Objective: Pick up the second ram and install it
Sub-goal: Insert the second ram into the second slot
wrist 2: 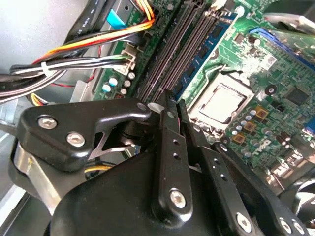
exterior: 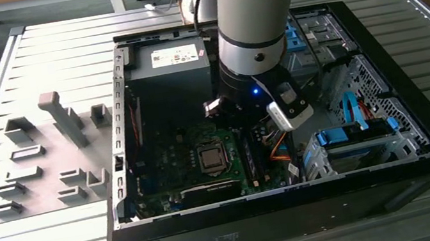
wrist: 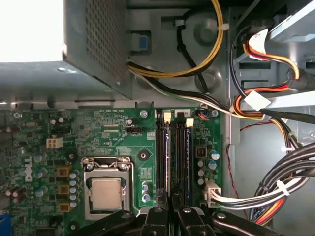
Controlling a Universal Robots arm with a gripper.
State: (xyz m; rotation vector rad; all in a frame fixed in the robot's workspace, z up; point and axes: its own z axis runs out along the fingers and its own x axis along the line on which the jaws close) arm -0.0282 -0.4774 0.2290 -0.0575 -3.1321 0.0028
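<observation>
On the slatted table point(exterior: 423, 16), toward the exterior view's left edge, a grey holder plate point(exterior: 40, 161) carried its grey holder blocks point(exterior: 68, 121). To its right lay the opened computer case point(exterior: 426, 145), with the motherboard point(exterior: 181, 177) on its floor and the power supply point(exterior: 167, 63) against its far wall. The arm point(exterior: 255, 17) reached down into the case near the middle, over the memory slots, and blue drive-bay clips point(exterior: 355, 132) sat at the case's near corner toward the exterior view's right.

In the first wrist view, the processor socket point(wrist: 106, 191) sat on the board, the memory slots point(wrist: 174, 157) stood beside it, and bundled cables point(wrist: 275, 191) ran along the case wall past them. The gripper point(wrist: 173, 216) hung directly above the slots, its jaws pressed nearly together with only a sliver between them.

The second ram point(wrist: 169, 157) seemed to stand seated in a slot next to another module, its blue edge running lengthwise straight out from the jaw tips; whether the tips touched its top edge could not be told. In the second wrist view the gripper point(wrist 2: 174, 105) likewise had its slim fingers point(wrist 2: 167, 142) closed side by side, pointing along the second ram point(wrist 2: 209, 46) in the slots.
</observation>
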